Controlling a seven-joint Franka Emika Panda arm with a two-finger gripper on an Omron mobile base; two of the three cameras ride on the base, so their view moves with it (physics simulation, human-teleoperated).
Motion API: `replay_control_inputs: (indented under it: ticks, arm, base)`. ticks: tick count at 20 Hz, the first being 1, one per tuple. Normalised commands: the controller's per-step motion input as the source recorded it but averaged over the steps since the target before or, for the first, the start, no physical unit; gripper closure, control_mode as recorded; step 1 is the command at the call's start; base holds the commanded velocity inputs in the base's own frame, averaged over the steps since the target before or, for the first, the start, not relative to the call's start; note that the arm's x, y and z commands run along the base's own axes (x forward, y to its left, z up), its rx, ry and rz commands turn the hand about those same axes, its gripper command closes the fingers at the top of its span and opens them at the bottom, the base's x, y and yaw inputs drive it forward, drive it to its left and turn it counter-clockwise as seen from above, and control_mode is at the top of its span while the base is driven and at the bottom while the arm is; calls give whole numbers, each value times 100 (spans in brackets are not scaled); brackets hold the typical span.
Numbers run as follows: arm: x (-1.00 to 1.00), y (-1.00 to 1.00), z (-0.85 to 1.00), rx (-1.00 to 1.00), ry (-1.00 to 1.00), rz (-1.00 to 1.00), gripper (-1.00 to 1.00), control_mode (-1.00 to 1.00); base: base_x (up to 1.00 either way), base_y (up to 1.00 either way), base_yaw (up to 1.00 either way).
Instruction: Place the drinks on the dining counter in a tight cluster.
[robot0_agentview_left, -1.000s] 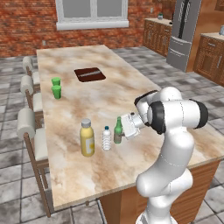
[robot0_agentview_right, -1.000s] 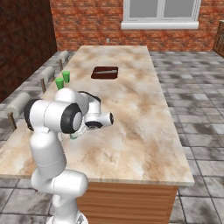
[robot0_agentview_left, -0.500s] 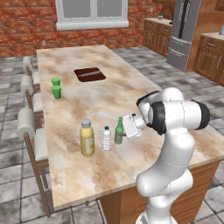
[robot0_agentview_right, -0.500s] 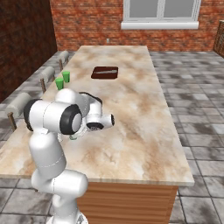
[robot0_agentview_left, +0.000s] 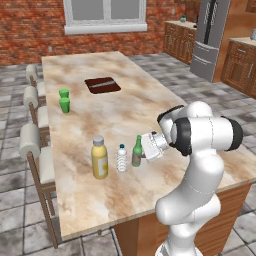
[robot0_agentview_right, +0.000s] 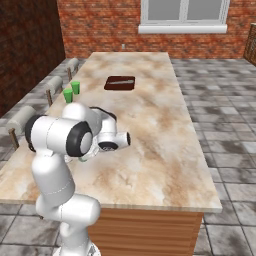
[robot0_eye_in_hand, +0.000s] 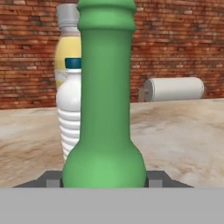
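The slim green bottle (robot0_eye_in_hand: 105, 100) is standing upright, long axis vertical, neck pointing up, sitting between the fingers (robot0_agentview_left: 142, 154), which are closing around its lower body. Just beyond it, the water bottle (robot0_agentview_left: 121, 158) and yellow juice bottle (robot0_agentview_left: 99, 157) are standing upright in a row on the bench (robot0_agentview_left: 120, 115).

Even bright rendered light, faint soft shadows, no glare, sharp.
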Motion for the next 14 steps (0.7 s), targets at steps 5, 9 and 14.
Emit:
replay_control_inputs:
  ticks: [5,9,14]
  arm:
    - [-15,0,0,0,0,0,100,-100]
    - [0,0,-9,0,-4,0,100,-100]
    - [0,0,-16,-6,-2,0,100,-100]
  base:
    - [0,0,0]
    - [0,0,0]
    - [0,0,0]
